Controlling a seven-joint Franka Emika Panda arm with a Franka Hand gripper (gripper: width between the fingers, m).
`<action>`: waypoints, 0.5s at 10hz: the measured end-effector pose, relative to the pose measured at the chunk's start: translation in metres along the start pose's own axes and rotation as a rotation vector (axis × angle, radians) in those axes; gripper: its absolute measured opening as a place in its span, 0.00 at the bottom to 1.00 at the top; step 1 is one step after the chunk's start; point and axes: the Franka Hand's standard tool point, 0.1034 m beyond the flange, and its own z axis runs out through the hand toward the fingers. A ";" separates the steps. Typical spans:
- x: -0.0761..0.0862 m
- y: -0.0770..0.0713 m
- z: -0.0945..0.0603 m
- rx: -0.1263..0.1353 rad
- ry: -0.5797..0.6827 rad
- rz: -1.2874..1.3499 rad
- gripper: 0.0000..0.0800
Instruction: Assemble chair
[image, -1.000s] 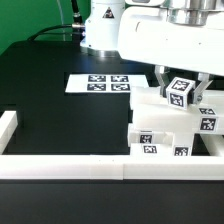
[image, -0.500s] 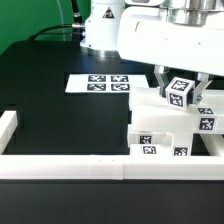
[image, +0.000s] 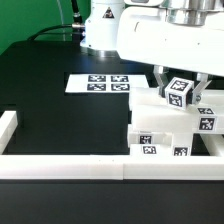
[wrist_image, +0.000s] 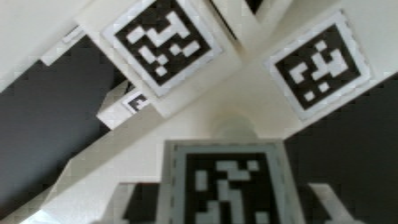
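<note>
In the exterior view the chair (image: 160, 128) stands as a cluster of joined white blocky pieces with marker tags, at the right, close to the front rail. My gripper (image: 181, 92) hangs just above it, shut on a small white tagged chair piece (image: 178, 90) that is tilted and touches or nearly touches the top of the cluster. In the wrist view that piece (wrist_image: 222, 178) fills the space between my fingers (wrist_image: 118, 200), its tag facing the camera. Beyond it lie two tagged faces of the chair (wrist_image: 169, 40). The contact between piece and cluster is hidden.
The marker board (image: 100, 83) lies flat on the black table behind the chair, toward the exterior view's left. A long white rail (image: 70, 163) runs along the front edge and a short one (image: 8, 128) stands at the left. The robot's white base (image: 100, 30) is at the back.
</note>
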 end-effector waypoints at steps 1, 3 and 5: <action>0.000 0.000 -0.001 -0.009 0.003 -0.015 0.35; 0.000 -0.005 -0.011 -0.030 0.022 -0.060 0.35; -0.005 -0.016 -0.018 -0.034 0.048 -0.091 0.35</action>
